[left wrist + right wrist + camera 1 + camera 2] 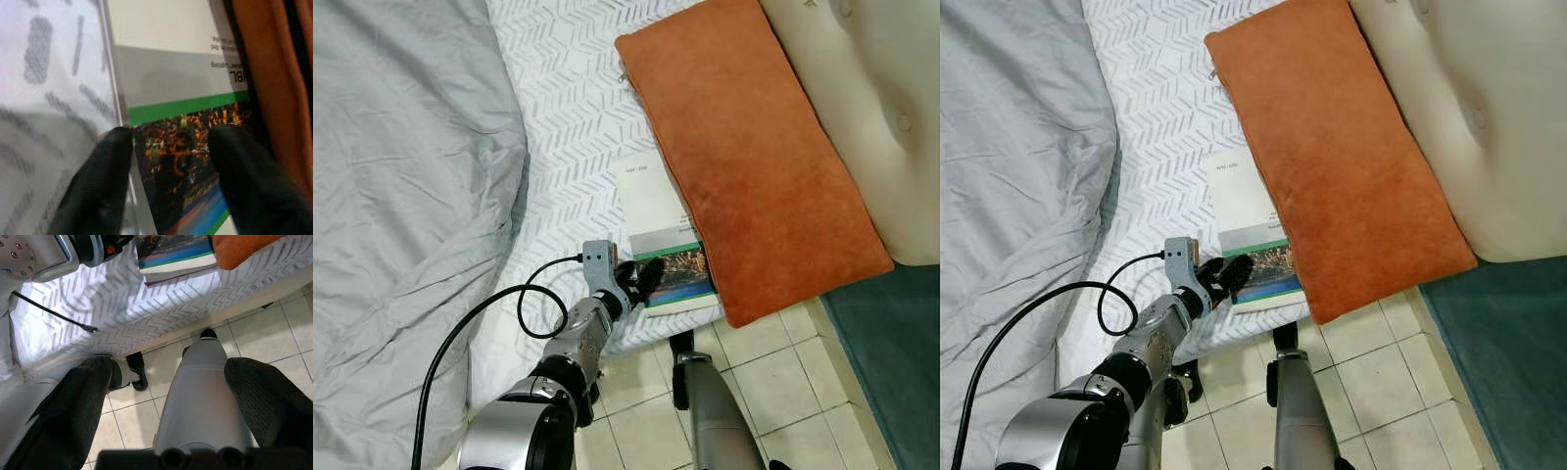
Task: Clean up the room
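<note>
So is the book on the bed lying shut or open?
Shut. The book lies flat, cover up, on the patterned sheet, one edge tucked under the orange cushion. The left claw sits open over its near corner.

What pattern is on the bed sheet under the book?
White sheet with a grey herringbone print, clearest in the left eye view.

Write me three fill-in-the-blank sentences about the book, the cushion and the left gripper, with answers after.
1. The book lies partly under the ______ cushion.
2. The left gripper is at the book's lower corner with its fingers ______.
3. The book rests on the patterned sheet near the ______ of the bed.

Missing words: orange; open; edge
</note>
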Motion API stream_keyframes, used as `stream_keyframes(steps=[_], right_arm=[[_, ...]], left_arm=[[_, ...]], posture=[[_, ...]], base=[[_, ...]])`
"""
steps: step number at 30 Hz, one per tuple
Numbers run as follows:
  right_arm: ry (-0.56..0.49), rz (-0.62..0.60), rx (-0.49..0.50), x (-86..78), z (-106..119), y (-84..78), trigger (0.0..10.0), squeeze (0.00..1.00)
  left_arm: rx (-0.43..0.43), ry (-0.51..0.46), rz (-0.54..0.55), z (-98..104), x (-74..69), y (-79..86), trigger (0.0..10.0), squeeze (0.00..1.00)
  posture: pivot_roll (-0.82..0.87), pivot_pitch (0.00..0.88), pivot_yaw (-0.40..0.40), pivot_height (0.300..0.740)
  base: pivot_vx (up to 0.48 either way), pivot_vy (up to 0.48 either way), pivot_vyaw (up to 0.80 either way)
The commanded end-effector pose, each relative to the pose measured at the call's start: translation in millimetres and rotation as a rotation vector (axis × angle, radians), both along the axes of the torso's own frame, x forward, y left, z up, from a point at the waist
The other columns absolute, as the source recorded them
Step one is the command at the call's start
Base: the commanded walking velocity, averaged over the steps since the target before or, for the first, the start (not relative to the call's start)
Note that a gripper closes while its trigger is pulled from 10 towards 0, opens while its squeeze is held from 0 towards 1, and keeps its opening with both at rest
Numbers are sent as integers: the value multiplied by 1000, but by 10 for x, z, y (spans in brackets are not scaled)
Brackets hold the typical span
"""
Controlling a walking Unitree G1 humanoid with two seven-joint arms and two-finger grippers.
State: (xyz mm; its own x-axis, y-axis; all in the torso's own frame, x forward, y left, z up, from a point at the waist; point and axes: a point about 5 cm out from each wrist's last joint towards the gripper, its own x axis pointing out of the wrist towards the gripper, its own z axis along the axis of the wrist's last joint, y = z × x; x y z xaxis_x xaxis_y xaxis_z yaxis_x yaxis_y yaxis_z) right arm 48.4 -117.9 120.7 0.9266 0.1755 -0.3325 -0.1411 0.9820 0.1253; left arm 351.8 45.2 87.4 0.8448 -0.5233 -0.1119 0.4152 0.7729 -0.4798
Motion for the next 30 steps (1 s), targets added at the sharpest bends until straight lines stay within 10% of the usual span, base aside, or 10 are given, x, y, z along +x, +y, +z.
stream_keyframes(steps=[1, 18, 30], right_arm=[[80, 28, 5, -107, -104, 59, 10000, 0], [103, 33, -4, -165, -139, 63, 10000, 0], [72, 38, -8, -24, -238, 48, 10000, 0]], left_arm=[[-155, 171, -172, -190, -519, -923, 0, 0], [-55, 224, -172, -438, -695, -887, 0, 0], [79, -10, 22, -411, -400, -86, 0, 0]], posture=[[-434, 749, 60, 740], [-428, 754, 60, 740], [-357, 696, 96, 740]], base=[[0, 0, 0], [0, 0, 0], [0, 0, 0]])
